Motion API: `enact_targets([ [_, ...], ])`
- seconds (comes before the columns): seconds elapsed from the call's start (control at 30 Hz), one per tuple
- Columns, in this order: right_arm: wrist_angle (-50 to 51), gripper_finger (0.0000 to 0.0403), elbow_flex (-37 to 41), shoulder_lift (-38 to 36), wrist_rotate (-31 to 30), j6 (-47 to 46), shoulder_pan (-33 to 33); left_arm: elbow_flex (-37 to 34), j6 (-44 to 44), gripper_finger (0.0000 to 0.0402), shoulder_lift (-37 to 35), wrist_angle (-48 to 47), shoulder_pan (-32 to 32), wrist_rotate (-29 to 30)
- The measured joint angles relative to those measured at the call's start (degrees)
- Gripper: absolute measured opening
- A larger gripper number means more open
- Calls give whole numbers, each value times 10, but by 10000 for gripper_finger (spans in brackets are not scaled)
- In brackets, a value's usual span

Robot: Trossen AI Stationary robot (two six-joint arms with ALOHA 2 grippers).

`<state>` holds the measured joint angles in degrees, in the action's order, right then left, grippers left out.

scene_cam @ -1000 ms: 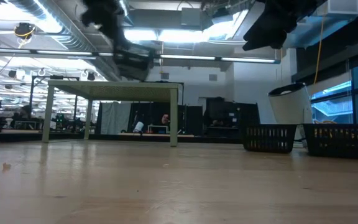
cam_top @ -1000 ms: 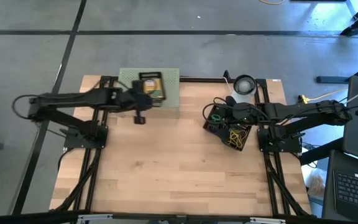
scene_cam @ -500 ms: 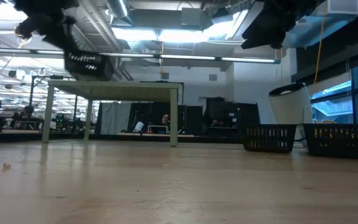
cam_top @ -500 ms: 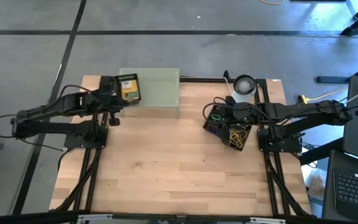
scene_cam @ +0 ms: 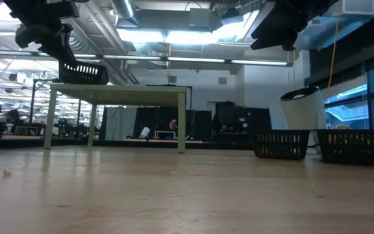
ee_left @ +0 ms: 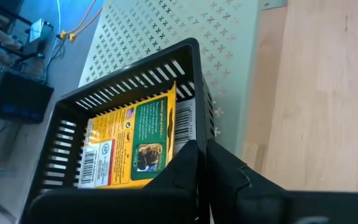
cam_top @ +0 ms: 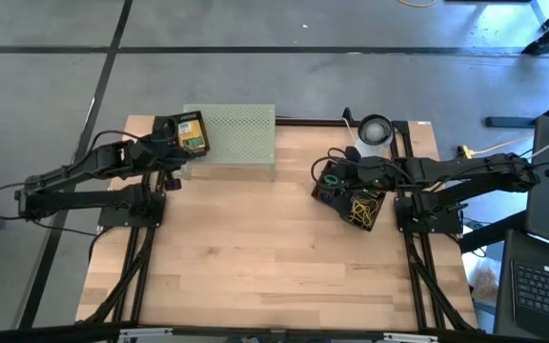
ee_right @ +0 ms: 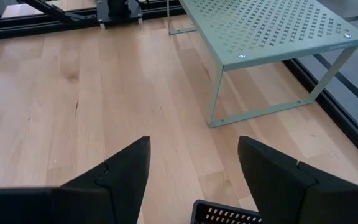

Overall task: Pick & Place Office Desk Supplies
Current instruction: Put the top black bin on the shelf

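**Now: basket pinched by its rim, on the rack's left end**

Notice that your left gripper (ee_left: 201, 168) has its fingers clamped on the wall of a black slotted basket (cam_top: 181, 132), and the basket rests on the left end of the pale green perforated rack (cam_top: 241, 129). Gripping the rim leaves the inside clear, so the yellow-green crayon box (ee_left: 135, 143) lies loose in it, leaning to one side. In the low view the basket's bottom meets the rack's top, so it looks set down rather than carried.

Your right gripper (ee_right: 191, 168) waits with its fingers spread and nothing between them, poised above the two baskets at the table's right, one holding coloured rubber bands (cam_top: 335, 178) and one holding yellow items I cannot identify (cam_top: 362, 208). The white cup-like cylinder (cam_top: 375, 129) stands just behind them.

My guess is that you mean to leave the basket on the rack; check that it sits level first, or the box may slide.
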<state>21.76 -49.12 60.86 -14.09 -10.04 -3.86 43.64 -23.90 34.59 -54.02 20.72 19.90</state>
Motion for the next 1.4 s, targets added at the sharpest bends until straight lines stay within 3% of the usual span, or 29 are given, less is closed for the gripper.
enact_targets([
  [0.4, 0, 245, 0, 0, 0, 0, 0, 0, 7, 60, 0, 8, 4, 8],
  [0.6, 3, 245, 0, 1, 0, -13, 0, 8, 6, 85, 0, 66, 4, 18],
  [0.87, 45, 245, 0, 42, 29, -45, 0, 13, 18, 107, 0, 74, 4, 8],
  [1.13, 48, 245, 0, 127, 81, -52, 0, 13, 68, 126, 3, 152, 4, -121],
  [1.4, 88, 245, 0, 206, 94, -167, 4, 13, 69, 134, 7, 313, -1, -288],
])
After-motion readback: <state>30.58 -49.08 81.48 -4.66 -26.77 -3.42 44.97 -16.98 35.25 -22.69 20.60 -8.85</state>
